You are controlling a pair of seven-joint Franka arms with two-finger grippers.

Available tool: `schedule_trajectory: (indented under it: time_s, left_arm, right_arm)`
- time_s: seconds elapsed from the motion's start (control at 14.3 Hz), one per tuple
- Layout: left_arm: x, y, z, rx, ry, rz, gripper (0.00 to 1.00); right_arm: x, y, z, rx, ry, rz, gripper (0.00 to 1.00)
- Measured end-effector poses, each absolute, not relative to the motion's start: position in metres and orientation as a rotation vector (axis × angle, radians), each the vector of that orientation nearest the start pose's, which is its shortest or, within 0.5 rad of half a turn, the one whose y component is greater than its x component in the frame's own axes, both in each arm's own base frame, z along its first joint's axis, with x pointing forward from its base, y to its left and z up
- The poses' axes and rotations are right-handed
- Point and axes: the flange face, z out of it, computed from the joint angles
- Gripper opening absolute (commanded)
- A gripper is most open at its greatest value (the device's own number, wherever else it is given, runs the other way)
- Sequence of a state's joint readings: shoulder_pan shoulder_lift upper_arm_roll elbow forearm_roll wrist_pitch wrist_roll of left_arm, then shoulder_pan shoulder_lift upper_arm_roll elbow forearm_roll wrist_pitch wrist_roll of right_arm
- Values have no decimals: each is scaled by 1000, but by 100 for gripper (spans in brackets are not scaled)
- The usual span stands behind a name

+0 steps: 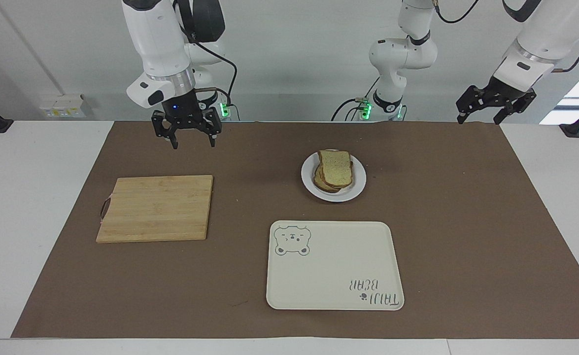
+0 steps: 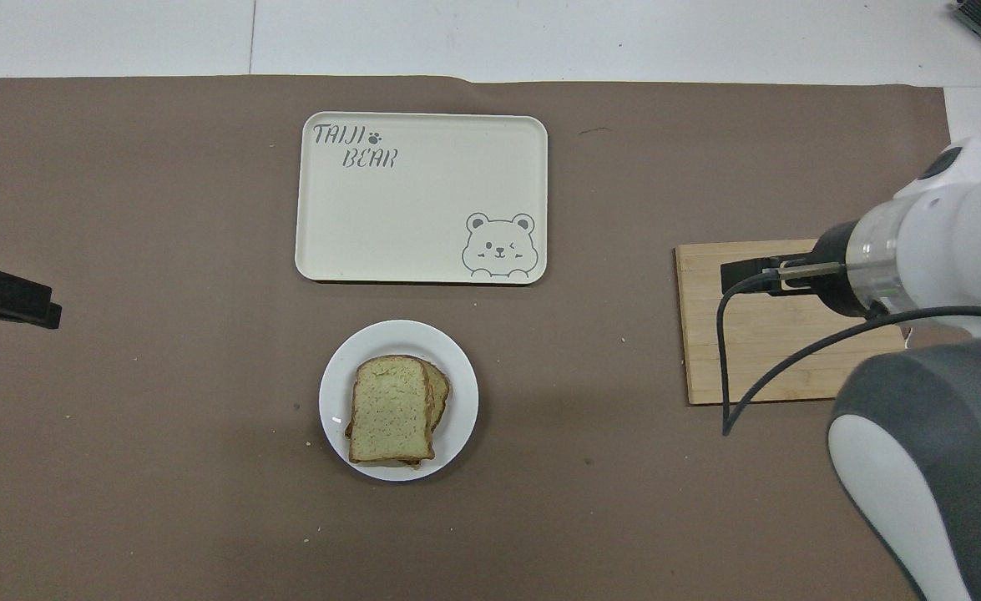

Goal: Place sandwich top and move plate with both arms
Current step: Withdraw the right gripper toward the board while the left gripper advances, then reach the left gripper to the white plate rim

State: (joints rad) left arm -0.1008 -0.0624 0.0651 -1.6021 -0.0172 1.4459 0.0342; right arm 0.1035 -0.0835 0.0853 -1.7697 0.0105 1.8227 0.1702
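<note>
The sandwich top (image 1: 336,167), a pale speckled slice, lies on top of a stack of bread on the small white plate (image 1: 309,180) in the middle of the brown mat. It also shows in the overhead view (image 2: 391,409), on the plate (image 2: 338,369). My right gripper (image 1: 192,142) hangs open and empty high over the mat, at the cutting board. My left gripper (image 1: 481,114) hangs open and empty over the mat's side at the left arm's end; its tip shows in the overhead view (image 2: 7,296).
A cream tray with a bear drawing (image 1: 333,266) lies farther from the robots than the plate. A wooden cutting board (image 1: 156,207) lies toward the right arm's end. The right arm's body (image 2: 932,334) covers part of the board in the overhead view.
</note>
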Motion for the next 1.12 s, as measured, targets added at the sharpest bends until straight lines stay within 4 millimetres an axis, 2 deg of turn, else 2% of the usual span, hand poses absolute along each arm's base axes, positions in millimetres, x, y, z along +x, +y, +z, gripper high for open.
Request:
schedule_trajectory:
  time_s: [0.35,0.49,0.7,0.91,1.12]
  left_arm:
    - [501,-25,537,-3189,112,141,100]
    - [496,-28,510,-3232,91,133,100]
    - [492,-33,489,-3301,51,130,100]
    - [490,-35,475,-3371,74,116,100]
    - [487,-23,459,-3459,143,88,100]
  right_arm:
    - [534,97,624,-3103,23,-234,100]
    - [532,84,640,-3102,90,-230,100]
    - [526,57,666,-3098,177,-224,100]
    - [520,30,681,-3098,251,-180,100]
    - [512,2,692,-3095,329,-126,100]
